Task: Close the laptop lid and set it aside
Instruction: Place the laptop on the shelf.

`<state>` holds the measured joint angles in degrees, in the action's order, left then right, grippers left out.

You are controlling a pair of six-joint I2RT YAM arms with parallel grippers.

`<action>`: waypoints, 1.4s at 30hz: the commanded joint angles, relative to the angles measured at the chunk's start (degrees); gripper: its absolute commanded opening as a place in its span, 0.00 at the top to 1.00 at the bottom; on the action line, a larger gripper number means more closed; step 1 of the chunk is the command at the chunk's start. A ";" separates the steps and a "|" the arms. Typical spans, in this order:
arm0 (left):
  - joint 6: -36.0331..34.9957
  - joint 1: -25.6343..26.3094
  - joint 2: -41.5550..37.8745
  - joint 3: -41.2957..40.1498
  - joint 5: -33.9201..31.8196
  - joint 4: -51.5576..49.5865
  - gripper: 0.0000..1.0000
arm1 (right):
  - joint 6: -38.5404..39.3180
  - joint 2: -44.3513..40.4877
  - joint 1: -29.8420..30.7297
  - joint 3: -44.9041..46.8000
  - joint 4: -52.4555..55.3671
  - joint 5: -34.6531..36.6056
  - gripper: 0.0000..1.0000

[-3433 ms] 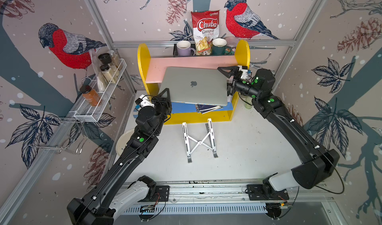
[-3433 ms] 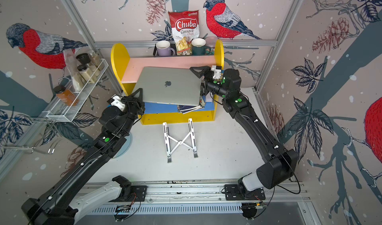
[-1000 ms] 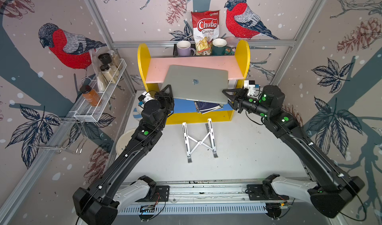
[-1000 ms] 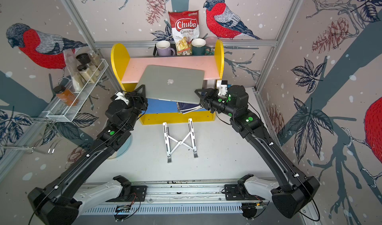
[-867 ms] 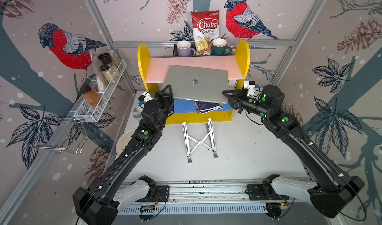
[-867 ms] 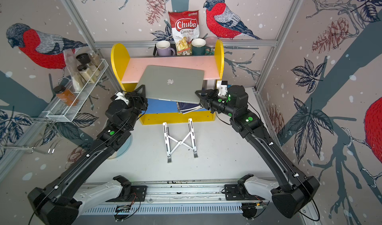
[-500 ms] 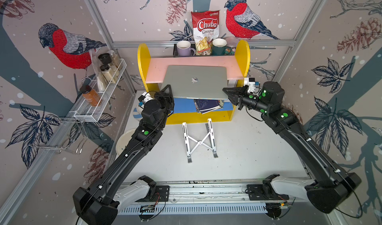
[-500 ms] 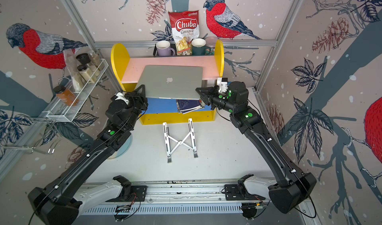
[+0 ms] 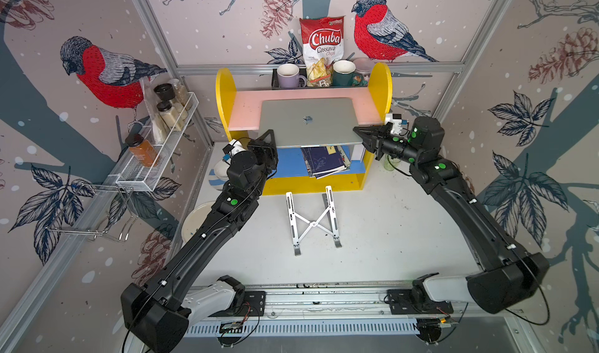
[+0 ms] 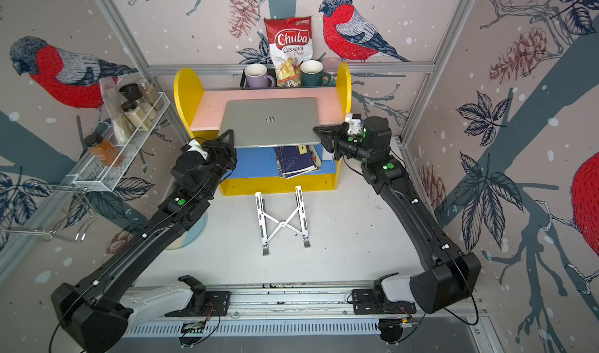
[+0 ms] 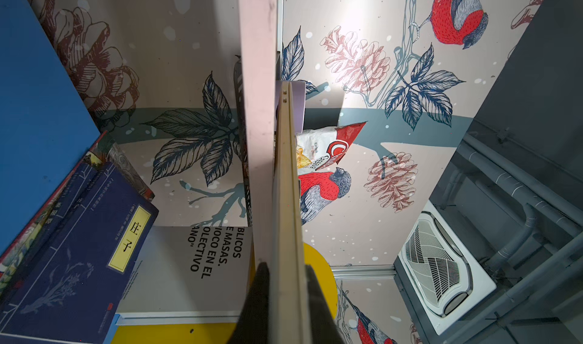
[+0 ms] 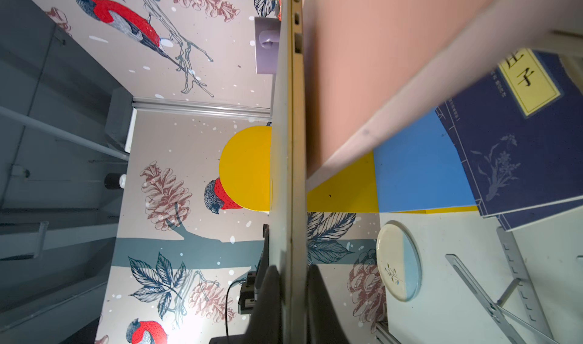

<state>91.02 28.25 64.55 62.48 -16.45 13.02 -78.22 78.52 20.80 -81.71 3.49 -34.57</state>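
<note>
Laptop [image 9: 308,123]: folded flat and level at far centre, over the pink shelf [image 9: 244,113], near edge overhanging; whether it rests there I cannot tell.
Left gripper [image 9: 269,136]: clamped on the laptop's left edge; in the left wrist view its fingers [image 11: 258,301] pinch both faces.
Laptop lid [image 10: 270,118]: facing up, apple logo at its centre.
Books [image 9: 324,163]: on the blue shelf [image 9: 288,163], below the laptop.
Folding stand [image 9: 312,220]: on the white table [image 9: 389,231], nearer than the shelves, apart from the laptop.
Right gripper [image 9: 358,133]: clamped on the laptop's right edge, fingers [image 12: 268,301] on both faces.
</note>
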 commanded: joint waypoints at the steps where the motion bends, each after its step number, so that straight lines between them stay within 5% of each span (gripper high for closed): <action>1: 0.56 -0.30 -0.07 0.82 1.35 7.90 1.00 | -1.61 0.79 -1.07 -1.10 -3.20 1.69 1.00; 8: 0.47 -0.54 1.19 2.04 1.89 8.19 0.97 | -2.49 2.47 -1.60 -2.25 -3.56 2.25 1.00; 18: 1.61 -1.52 2.48 1.82 3.14 9.75 0.51 | -2.84 4.20 -1.73 -2.90 -4.39 4.26 1.00; 24: 2.14 -2.04 1.25 -0.07 3.04 9.66 0.34 | -2.93 5.06 -1.77 -2.81 -4.39 5.29 1.00; 36: 0.02 -1.95 -6.78 -7.75 2.90 6.54 0.28 | -2.90 6.84 -1.06 -3.97 -4.26 8.37 1.00; 42: -2.76 -1.99 -12.79 -8.40 2.33 0.47 0.35 | -2.90 8.95 -0.35 -5.25 -4.41 9.38 1.00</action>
<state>90.76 26.46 52.75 54.13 -13.80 15.77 -81.25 82.87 20.71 -86.85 6.68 -34.06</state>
